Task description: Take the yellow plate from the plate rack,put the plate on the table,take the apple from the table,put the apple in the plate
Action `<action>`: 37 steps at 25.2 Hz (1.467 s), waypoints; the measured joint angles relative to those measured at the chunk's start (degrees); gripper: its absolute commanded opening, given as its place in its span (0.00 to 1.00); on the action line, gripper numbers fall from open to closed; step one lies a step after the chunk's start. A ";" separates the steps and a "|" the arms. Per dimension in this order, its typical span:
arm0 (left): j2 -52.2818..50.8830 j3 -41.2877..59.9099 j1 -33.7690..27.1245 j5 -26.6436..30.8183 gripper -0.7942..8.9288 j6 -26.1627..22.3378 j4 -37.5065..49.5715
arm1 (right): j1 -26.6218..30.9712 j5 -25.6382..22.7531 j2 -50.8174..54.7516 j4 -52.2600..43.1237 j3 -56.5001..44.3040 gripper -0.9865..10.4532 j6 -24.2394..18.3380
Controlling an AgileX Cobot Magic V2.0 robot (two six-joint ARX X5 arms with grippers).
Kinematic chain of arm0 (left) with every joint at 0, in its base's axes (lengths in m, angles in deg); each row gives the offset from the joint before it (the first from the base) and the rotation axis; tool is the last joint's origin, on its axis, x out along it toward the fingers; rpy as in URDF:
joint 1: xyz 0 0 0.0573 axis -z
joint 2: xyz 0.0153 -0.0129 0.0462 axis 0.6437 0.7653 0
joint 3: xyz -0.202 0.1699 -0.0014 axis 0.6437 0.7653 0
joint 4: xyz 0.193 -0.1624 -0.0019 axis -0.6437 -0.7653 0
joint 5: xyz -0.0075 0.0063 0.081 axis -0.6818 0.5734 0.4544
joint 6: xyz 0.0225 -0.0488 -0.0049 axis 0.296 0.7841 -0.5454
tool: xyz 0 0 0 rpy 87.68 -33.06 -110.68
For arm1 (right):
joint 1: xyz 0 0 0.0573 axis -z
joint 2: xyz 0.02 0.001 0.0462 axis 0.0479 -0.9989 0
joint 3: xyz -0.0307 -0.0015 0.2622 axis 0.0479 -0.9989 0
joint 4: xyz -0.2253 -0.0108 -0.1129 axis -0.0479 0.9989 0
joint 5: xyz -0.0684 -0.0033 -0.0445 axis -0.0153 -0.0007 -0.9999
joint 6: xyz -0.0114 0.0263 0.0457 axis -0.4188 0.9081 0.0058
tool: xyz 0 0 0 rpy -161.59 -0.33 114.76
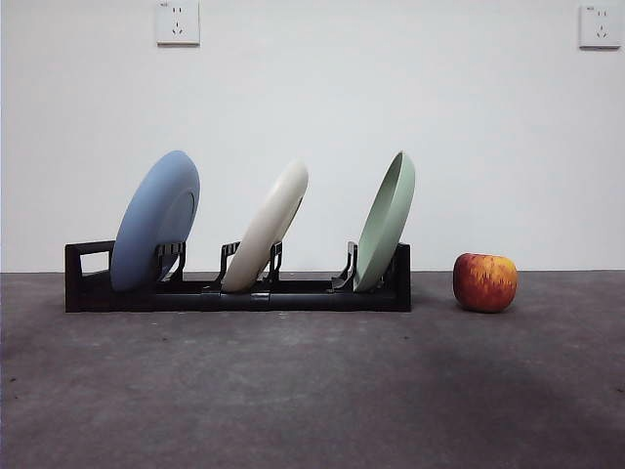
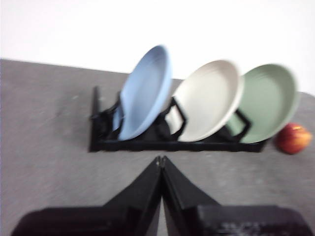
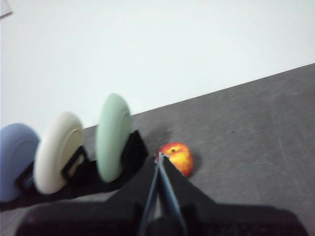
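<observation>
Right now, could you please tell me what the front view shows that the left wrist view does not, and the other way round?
Only the front view shows the two wall sockets and the rack's loop handle side-on. Only the left wrist view shows the left gripper, shut and clear of the rack, and the ringed inside of the yellow plate. Both show the plate rack holding the blue plate, yellow plate and green plate, with the apple on the table past the green end.
</observation>
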State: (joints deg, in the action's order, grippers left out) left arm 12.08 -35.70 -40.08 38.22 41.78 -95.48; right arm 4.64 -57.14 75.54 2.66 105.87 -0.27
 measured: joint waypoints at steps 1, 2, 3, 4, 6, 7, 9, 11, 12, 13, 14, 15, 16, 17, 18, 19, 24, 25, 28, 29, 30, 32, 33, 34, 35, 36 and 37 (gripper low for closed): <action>1.11 -1.68 0.00 -0.96 0.08 0.04 -0.79 | 0.00 0.39 -1.36 1.73 2.08 0.08 -0.28; 2.54 -3.61 0.00 -2.01 0.08 0.15 -1.77 | 0.00 0.90 -3.04 3.85 4.59 0.08 -0.94; 4.11 -5.60 0.00 -2.93 0.08 0.15 -3.04 | 0.00 1.27 -4.87 6.27 7.17 0.08 -1.97; 5.49 -7.19 0.00 -3.74 0.08 0.15 -4.13 | 0.00 1.64 -6.51 8.37 9.46 0.08 -2.99; 8.61 -10.86 0.00 -5.95 0.08 -0.13 -6.93 | 0.00 2.67 -10.43 13.53 14.82 0.08 -5.86; 9.84 -12.41 0.00 -6.97 0.08 -0.26 -8.11 | 0.00 2.84 -12.11 15.93 17.18 0.08 -7.23; 12.55 -16.04 0.00 -9.07 0.08 -0.55 -10.60 | 0.00 2.95 -15.87 21.77 22.58 0.08 -10.60; 14.69 -19.23 0.00 -10.29 0.08 -0.83 -12.52 | 0.00 3.02 -19.10 26.62 27.26 0.08 -13.42; 15.54 -20.65 0.00 -10.95 0.08 -1.20 -13.31 | 0.00 3.10 -20.46 28.61 29.20 0.08 -14.51; 16.52 -22.27 0.00 -11.47 0.08 -1.79 -14.43 | 0.00 3.13 -21.99 30.60 31.28 0.08 -15.67; 17.42 -23.80 0.00 -11.76 0.08 -2.36 -15.58 | 0.00 3.13 -23.32 32.30 33.00 0.08 -16.70; 18.21 -25.27 0.02 -11.85 0.08 -2.91 -16.94 | 0.00 3.13 -24.50 33.57 34.51 0.08 -17.49; 18.84 -26.36 0.02 -12.02 0.08 -3.45 -18.12 | 0.00 3.13 -25.40 34.27 35.52 0.08 -18.10; 19.50 -27.50 0.02 -12.44 0.08 -4.09 -19.37 | 0.00 3.15 -26.21 34.86 36.46 0.08 -18.56; 20.11 -28.44 0.02 -12.76 0.08 -4.76 -20.48 | 0.00 3.17 -26.93 35.17 37.16 0.08 -18.95; 20.63 -29.18 0.02 -12.98 0.08 -5.18 -21.55 | 0.00 3.41 -27.41 35.32 37.62 0.08 -19.30; 22.36 -31.47 0.02 -13.20 0.08 -7.32 -23.69 | 0.00 6.60 -28.55 36.02 38.21 0.09 -19.98; 22.38 -31.61 0.02 -13.38 0.08 -7.58 -23.76 | 0.00 6.88 -28.65 36.26 38.21 0.09 -19.98; 22.38 -32.04 0.02 -16.41 0.10 -7.91 -23.85 | 0.00 7.13 -28.85 36.35 38.21 0.10 -20.15; 22.40 -32.22 0.02 -17.38 0.20 -8.07 -23.85 | 0.00 7.19 -28.85 36.33 38.21 0.15 -20.17; 22.49 -32.39 0.02 -17.75 0.32 -8.15 -23.89 | 0.00 7.45 -28.85 36.33 38.21 0.23 -20.17; 22.99 -32.50 0.02 -19.91 0.64 -8.26 -23.87 | 0.00 9.79 -28.85 36.35 38.21 0.44 -20.17; 23.34 -32.52 0.02 -21.42 0.67 -8.28 -23.87 | 0.00 10.93 -28.85 36.39 38.21 0.52 -20.20; 23.87 -32.61 0.02 -22.93 0.67 -8.39 -23.89 | 0.00 12.15 -28.87 36.44 38.21 0.58 -20.17; 24.44 -32.76 0.02 -24.17 0.67 -8.76 -23.91 | 0.00 13.16 -29.03 36.54 38.21 0.60 -20.17; 25.00 -33.07 0.17 -24.85 0.67 -9.18 -23.96 | 0.00 14.12 -29.11 36.85 38.21 0.60 -20.17; 25.51 -33.55 0.52 -25.24 0.67 -9.35 -23.98 | 0.00 15.19 -29.38 37.31 38.21 0.61 -20.20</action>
State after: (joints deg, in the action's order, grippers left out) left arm 37.59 -69.25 -39.55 12.98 32.42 -119.46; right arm 4.64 -41.95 46.17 39.97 144.07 -20.46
